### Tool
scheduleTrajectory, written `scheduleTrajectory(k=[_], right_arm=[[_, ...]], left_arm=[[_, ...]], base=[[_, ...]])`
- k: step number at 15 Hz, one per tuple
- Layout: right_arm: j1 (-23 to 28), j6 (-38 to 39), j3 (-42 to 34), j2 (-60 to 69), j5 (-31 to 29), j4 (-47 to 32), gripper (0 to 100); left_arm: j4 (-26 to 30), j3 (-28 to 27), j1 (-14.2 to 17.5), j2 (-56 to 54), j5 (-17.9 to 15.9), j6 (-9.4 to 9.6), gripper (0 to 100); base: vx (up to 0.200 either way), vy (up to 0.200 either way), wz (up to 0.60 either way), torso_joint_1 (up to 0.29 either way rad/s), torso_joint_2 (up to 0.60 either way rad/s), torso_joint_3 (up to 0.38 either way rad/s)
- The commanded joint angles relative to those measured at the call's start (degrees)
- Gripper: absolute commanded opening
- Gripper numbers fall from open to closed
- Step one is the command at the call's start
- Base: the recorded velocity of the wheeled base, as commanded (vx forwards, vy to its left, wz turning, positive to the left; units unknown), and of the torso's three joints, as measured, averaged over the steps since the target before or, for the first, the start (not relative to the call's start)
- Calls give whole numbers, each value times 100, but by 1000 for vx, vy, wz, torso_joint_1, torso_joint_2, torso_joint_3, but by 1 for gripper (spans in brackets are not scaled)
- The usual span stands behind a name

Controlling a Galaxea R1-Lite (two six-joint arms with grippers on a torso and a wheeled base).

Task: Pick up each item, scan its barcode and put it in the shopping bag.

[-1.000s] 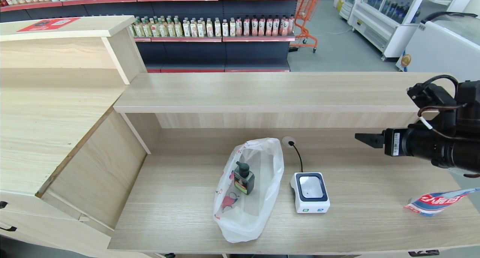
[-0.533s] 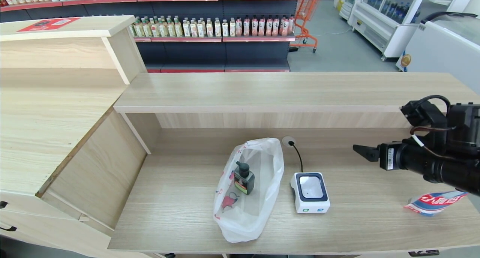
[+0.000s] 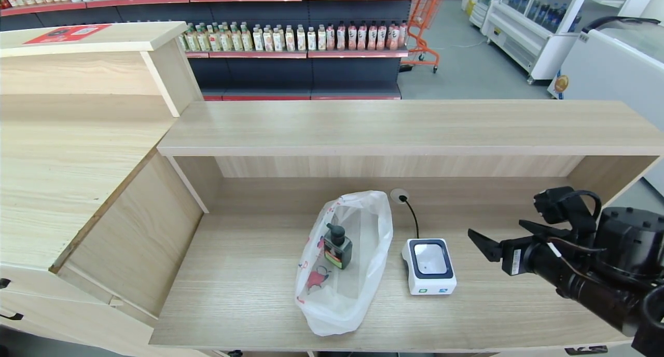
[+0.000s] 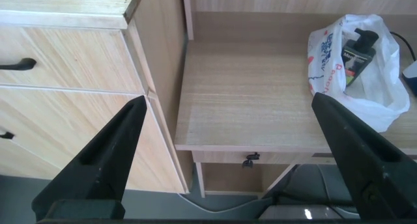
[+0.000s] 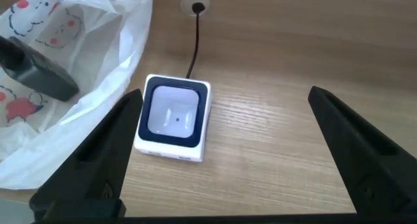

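Dark, squat plastic pump bottle (image 3: pixel 338 252) with a green-and-red label: lying inside the thin, translucent white plastic shopping bag (image 3: pixel 332 310). The bag is slumped mid-bench, mouth toward the back edge. A white box scanner (image 3: pixel 429 266) with a dark-framed glass window sits just beside the bag, on the side toward the right edge. Its black cable (image 3: pixel 415 218) runs to a hole near the back edge.

Handling, as judged: bottle stiff, smooth-sided, likely some heft from liquid. Take it across the body below the collar, not by the pump head, which could turn or depress. Bag film limp and slippery, apt to collapse when nudged; hold it only at the rim.

Right hand (image 5: pixel 223 94): released, fingers spread wide, nothing between them. It hovers above the bench toward the right edge, angled down at the scanner and apart from it. Left hand (image 4: pixel 229 99): also released and empty, hanging off the bench's front-left corner, near the pale wooden drawers (image 4: pixel 71 61).
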State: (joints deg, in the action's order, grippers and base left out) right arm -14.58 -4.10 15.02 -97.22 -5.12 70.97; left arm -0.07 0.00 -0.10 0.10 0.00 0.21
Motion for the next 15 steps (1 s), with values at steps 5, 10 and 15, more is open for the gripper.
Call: scheduleTrajectory(k=[5,10,15], right_arm=[[-89,49,-157,-403,2,514,100],[-186,76,-52,-262,143,224,100],[-423,155,-140,-289,160,57,100]], left_arm=[[-1,0,1,-1,0,14,100],[-1,0,1,-1,0,14,100],[-1,0,1,-1,0,23,100]], base=[[0,-120,0,-1,2,3],[0,-160,0,4,1,2],[0,0,0,0,0,0]])
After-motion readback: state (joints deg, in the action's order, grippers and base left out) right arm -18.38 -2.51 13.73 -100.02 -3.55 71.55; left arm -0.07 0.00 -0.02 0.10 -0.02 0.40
